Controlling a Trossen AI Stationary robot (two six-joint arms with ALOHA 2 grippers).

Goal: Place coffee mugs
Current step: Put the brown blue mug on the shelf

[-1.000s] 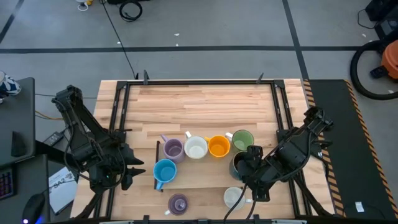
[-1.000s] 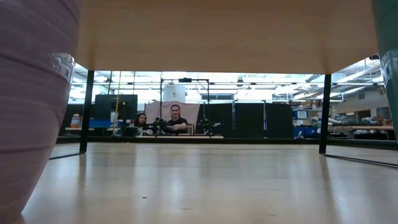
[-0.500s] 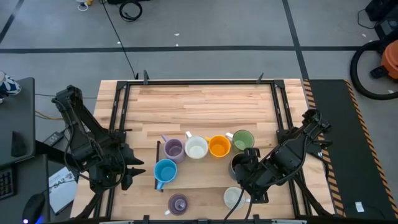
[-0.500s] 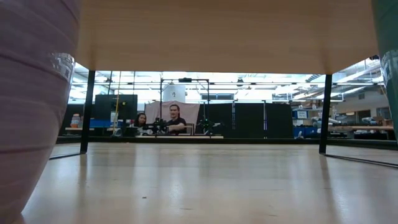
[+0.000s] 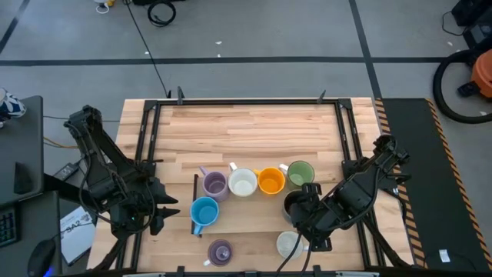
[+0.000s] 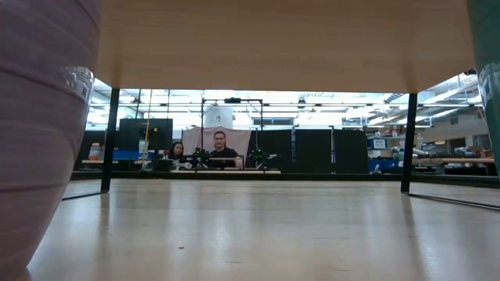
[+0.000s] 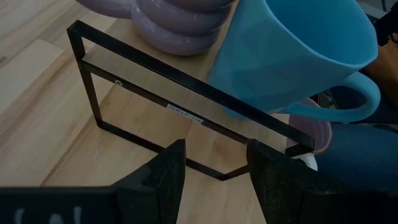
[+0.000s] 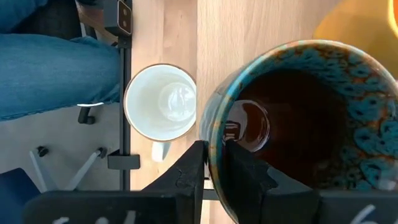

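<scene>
Shifted slightly leftward at lower right, right gripper [image 5: 297, 206] straddles the dark brown mug's [image 5: 294, 205] rim; left gripper [image 5: 163, 209] idles open, lower left.

Hidden, cropped and unreadable parts

In the high view the right arm covers most of the dark brown glazed mug [image 5: 294, 205], and its right gripper [image 5: 304, 201] is too small there to read; the right wrist view crops that mug's far rim, shows only a corner of the orange mug [image 8: 367, 22], and whether the fingers press the rim cannot be told. The low view shows only an edge each of a ribbed lavender-purple mug [image 6: 35, 125] and a green mug [image 6: 488, 58], while seated people [image 6: 221, 150] are too far for detail. The left wrist view crops the light blue mug [image 7: 292, 53], which hides most of another purple mug [image 7: 311, 127].
</scene>
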